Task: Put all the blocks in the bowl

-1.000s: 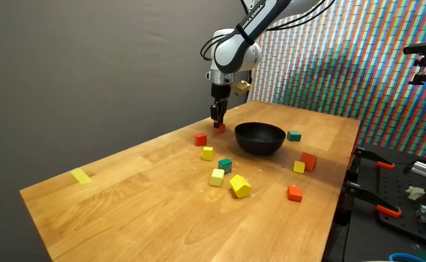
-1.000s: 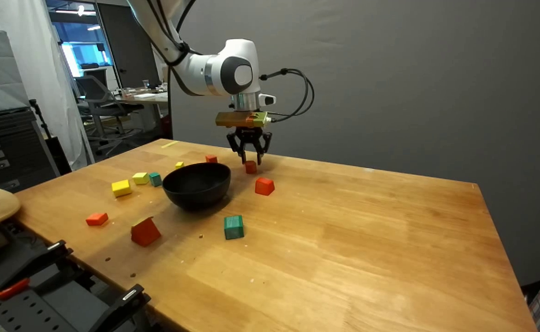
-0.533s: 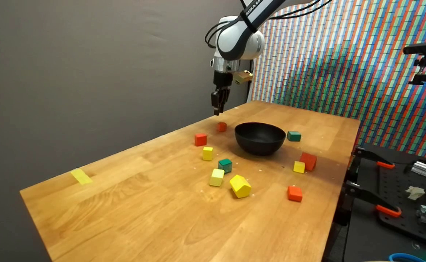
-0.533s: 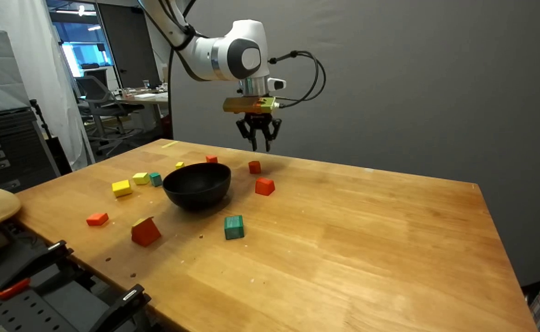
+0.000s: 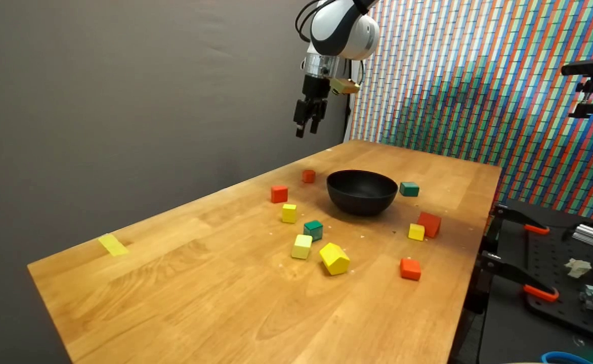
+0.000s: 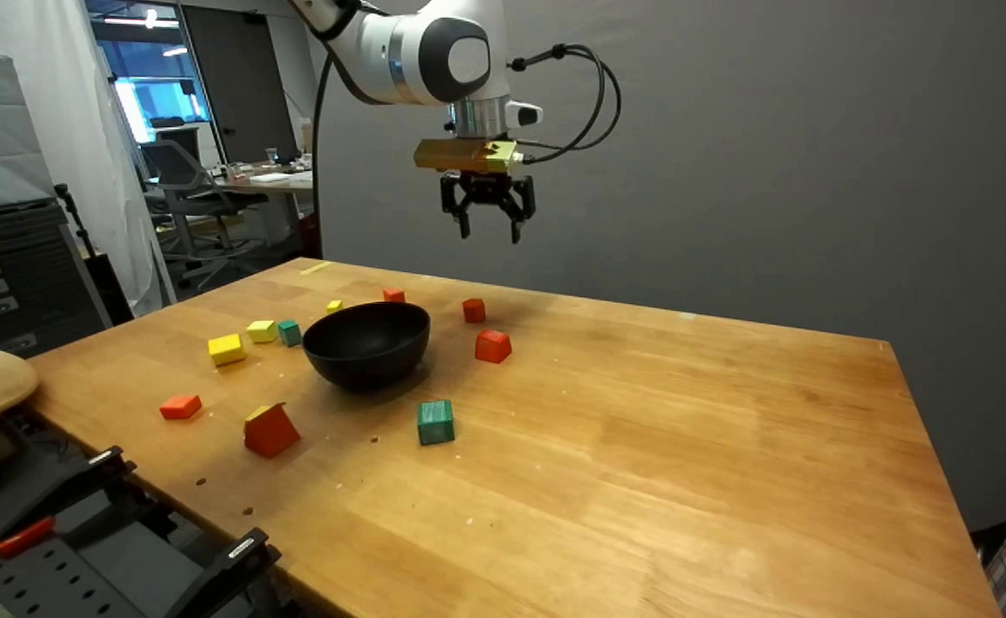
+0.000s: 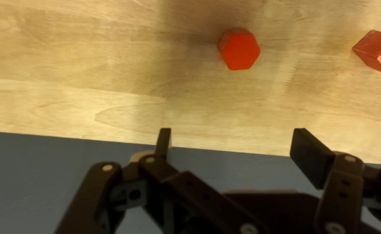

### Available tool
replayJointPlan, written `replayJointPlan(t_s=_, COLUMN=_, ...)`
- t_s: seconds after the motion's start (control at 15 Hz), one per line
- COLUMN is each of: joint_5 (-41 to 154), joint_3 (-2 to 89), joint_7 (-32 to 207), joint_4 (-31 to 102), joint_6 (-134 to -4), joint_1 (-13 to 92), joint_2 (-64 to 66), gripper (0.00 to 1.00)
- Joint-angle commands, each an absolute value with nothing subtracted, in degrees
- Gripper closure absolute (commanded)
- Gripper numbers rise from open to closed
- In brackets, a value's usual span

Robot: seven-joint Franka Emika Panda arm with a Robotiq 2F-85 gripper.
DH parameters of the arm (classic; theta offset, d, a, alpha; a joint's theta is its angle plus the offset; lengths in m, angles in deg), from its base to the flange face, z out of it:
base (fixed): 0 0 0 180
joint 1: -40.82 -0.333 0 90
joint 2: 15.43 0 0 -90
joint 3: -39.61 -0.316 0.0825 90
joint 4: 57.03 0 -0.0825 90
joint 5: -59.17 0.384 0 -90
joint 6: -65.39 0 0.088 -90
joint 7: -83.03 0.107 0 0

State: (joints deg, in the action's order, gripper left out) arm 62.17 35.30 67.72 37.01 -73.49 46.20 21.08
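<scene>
Block (image 6: pixel 474 310), small and red, sat loose on the table (image 6: pixel 726 412), between the bowl (image 6: pixel 357 365) and the back edge. A second earlier the gripper (image 6: pixel 490 233) had been right down at it; half a second after, it was up without it, and the block had stayed on the wood, nudged and turned slightly. I read a missed pick: nothing gained for the tally.

Bowl upright, same place. No block showed in what I could see of its inside, so the job looked barely begun. Others lay scattered round it: green block (image 6: pixel 435 422), big red block (image 5: pixel 429 224) beside a yellow cube (image 5: pixel 416 232) (touching or not, could not tell), more yellow and red farther off.

Gripper by now: higher again, fingers (image 7: pixel 310 159) spread well apart, gap bare. That spread was fresh; half a second before they had stood closer. Both exterior views put it roughly over the block. Looked to me like a reset for another try. Wrist view gave the block a many-sided top; slanted faces, I guessed, could slip loose unless met squarely.

Outermost: yellow strip (image 5: pixel 113 244) flat by the table's edge, not a block; grey wall (image 6: pixel 769 172) behind.
</scene>
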Motion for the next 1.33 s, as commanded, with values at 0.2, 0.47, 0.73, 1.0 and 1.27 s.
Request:
replayJointPlan(t_s=0.2, joint_5=63.55, joint_3=33.55, joint_7=66.57, joint_4=37.98, joint_6=-72.81, joint_1=46.30, joint_2=23.68, gripper=0.00)
replayJointPlan(t_s=0.47, joint_5=62.88, joint_3=33.86, joint_7=67.26, joint_4=38.34, joint_6=-73.39, joint_1=45.59, joint_2=26.39, gripper=0.00)
replayJointPlan(t_s=0.73, joint_5=62.53, joint_3=34.01, joint_7=67.78, joint_4=38.08, joint_6=-73.97, joint_1=45.06, joint_2=28.42, gripper=0.01)
replayJointPlan(t_s=1.0, joint_5=62.60, joint_3=34.02, joint_7=67.99, joint_4=38.35, joint_6=-74.65, joint_1=44.98, joint_2=28.76, gripper=0.40)
replayJointPlan(t_s=1.27, joint_5=61.62, joint_3=34.92, joint_7=68.61, joint_4=38.83, joint_6=-76.78, joint_1=44.42, joint_2=28.47, gripper=0.72)
